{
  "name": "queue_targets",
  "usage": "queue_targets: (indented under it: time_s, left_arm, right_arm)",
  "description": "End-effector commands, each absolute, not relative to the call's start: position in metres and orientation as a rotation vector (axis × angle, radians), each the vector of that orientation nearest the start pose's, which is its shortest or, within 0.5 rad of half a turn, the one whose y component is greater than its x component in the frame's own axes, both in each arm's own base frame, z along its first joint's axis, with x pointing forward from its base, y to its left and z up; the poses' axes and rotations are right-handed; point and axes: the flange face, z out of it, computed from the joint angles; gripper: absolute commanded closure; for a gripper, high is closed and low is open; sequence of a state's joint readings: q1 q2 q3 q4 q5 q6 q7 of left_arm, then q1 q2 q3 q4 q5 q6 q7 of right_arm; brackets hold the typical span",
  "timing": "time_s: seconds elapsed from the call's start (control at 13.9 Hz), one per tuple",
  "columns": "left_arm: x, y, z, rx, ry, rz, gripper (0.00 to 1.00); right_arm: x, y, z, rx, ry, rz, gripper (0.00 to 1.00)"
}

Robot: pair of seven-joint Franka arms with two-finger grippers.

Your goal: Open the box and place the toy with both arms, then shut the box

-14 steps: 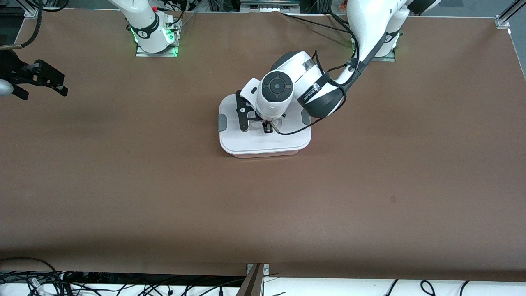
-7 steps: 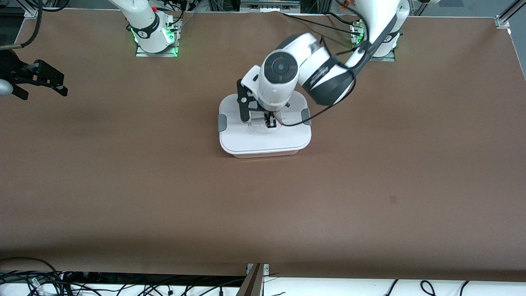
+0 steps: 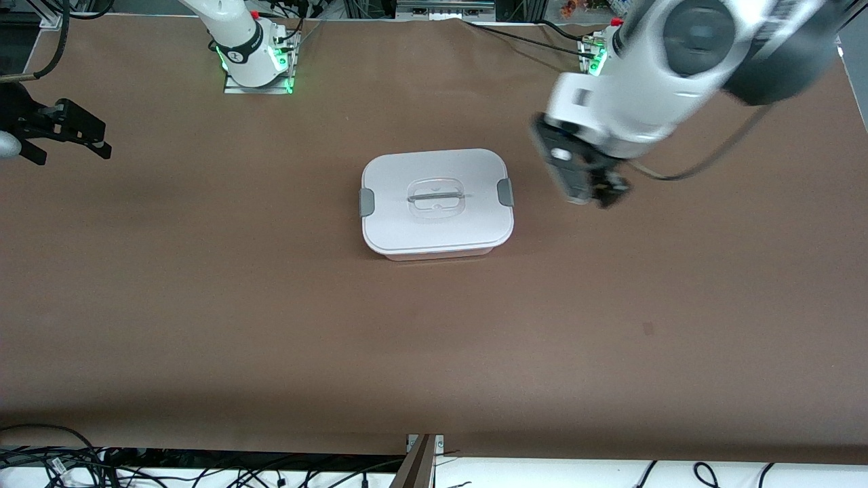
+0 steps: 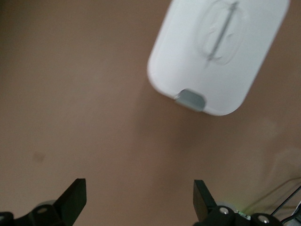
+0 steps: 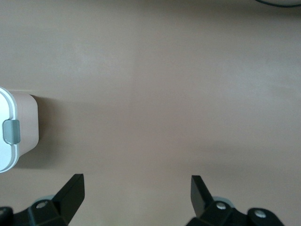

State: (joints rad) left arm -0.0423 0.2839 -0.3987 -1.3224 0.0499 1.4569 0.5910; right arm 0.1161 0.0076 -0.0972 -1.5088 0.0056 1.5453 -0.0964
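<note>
The box stands mid-table with its white lid on, grey clips at both ends and its recessed handle uncovered. It also shows in the left wrist view and at the edge of the right wrist view. My left gripper is open and empty, up over bare table beside the box toward the left arm's end; its wrist view shows it too. My right gripper waits open and empty at the right arm's end of the table, also seen in its wrist view. The toy is out of view.
The brown table is bare around the box. The arm bases stand along the edge farthest from the front camera. Cables lie along the nearest edge.
My left gripper has let go of the lid handle, risen and swung away toward the left arm's end. The lid stays on the box. The right arm has not moved.
</note>
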Motion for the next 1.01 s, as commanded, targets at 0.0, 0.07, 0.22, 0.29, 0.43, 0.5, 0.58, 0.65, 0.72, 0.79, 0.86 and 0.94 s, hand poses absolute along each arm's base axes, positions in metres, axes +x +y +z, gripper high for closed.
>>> queue_targets:
  time_s: [0.0, 0.07, 0.22, 0.29, 0.43, 0.5, 0.58, 0.65, 0.72, 0.79, 0.86, 0.94]
  left_arm:
    - [0.598, -0.132, 0.578, -2.88, 1.332, 0.22, 0.0]
    - [0.6, -0.107, 0.578, -2.908, 1.252, 0.231, 0.0]
    - [0.596, -0.065, 0.569, -2.956, 1.125, 0.277, 0.0]
    - [0.582, -0.07, 0.571, -2.941, 1.104, 0.282, 0.0]
    - [0.571, -0.057, 0.58, -2.964, 0.987, 0.222, 0.0]
    - [0.568, -0.058, 0.587, -2.981, 0.951, 0.139, 0.0]
    - [0.558, -0.06, 0.593, -2.992, 0.869, 0.049, 0.0]
    - [0.546, -0.061, 0.594, -3.021, 0.733, 0.0, 0.0]
    - [0.539, -0.06, 0.59, -3.061, 0.55, 0.012, 0.0]
    - [0.538, -0.06, 0.589, -3.085, 0.401, 0.015, 0.0]
    - [0.539, -0.061, 0.588, -3.096, 0.298, 0.018, 0.0]
    - [0.545, -0.061, 0.583, -3.11, 0.21, 0.027, 0.0]
  right_arm:
    - [0.556, 0.01, 0.652, -3.141, -0.169, -0.058, 0.0]
    - [0.556, 0.01, 0.652, -3.141, -0.171, -0.058, 0.0]
    - [0.556, 0.01, 0.652, -3.141, -0.171, -0.058, 0.0]
    - [0.556, 0.01, 0.652, -3.141, -0.171, -0.058, 0.0]
    - [0.556, 0.01, 0.652, -3.141, -0.169, -0.058, 0.0]
    - [0.556, 0.01, 0.652, -3.14, -0.173, -0.058, 0.0]
    - [0.556, 0.01, 0.652, -3.14, -0.174, -0.058, 0.0]
    - [0.556, 0.01, 0.652, -3.141, -0.171, -0.058, 0.0]
    - [0.556, 0.01, 0.652, -3.141, -0.171, -0.058, 0.0]
    - [0.556, 0.01, 0.652, -3.14, -0.171, -0.058, 0.0]
    - [0.556, 0.01, 0.652, -3.14, -0.174, -0.058, 0.0]
    - [0.556, 0.01, 0.652, -3.141, -0.171, -0.058, 0.0]
